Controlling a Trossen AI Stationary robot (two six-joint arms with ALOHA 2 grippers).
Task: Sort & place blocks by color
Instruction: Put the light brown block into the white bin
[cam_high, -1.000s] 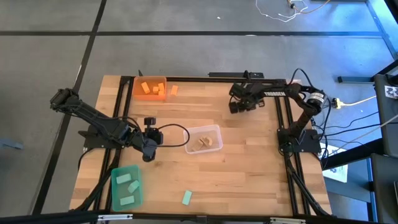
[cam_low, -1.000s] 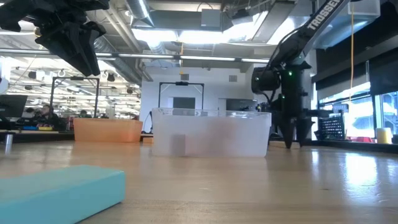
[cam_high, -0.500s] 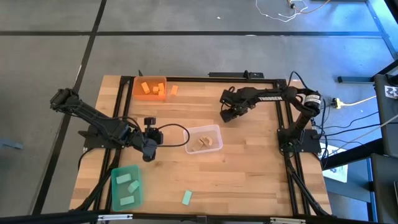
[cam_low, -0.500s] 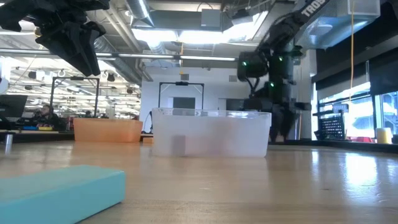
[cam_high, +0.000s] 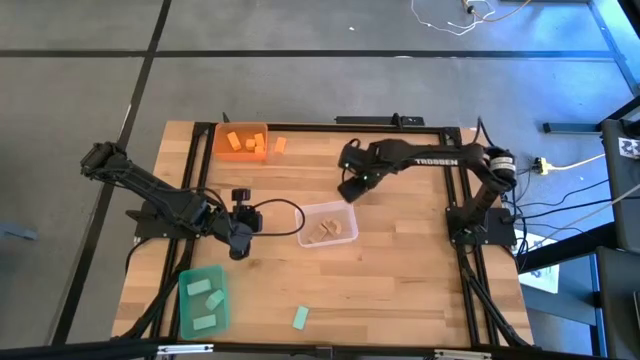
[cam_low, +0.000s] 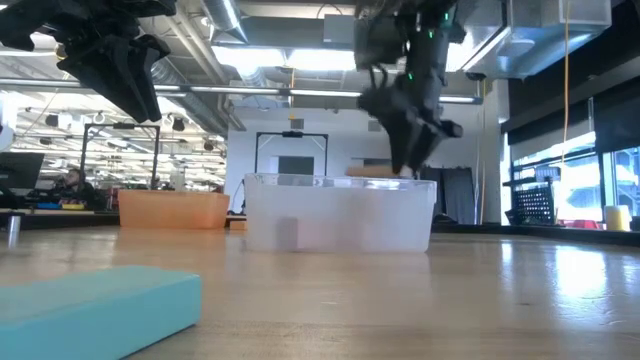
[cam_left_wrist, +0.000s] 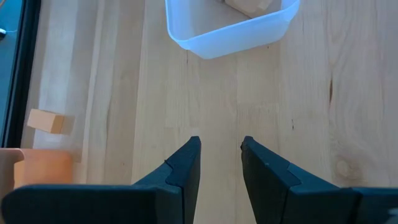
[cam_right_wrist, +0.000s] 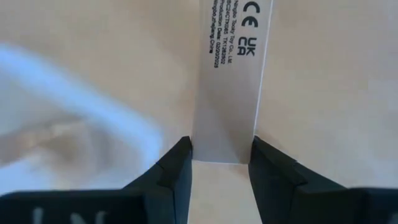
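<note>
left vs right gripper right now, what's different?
Load: the left gripper is empty, with its fingers apart over bare table; the right gripper clamps a pale tan block with printed marks.
Place: the left one hangs to the left of the clear bin; the right one is above the bin's far edge.
Shared: both have dark fingers and are close to that bin.
</note>
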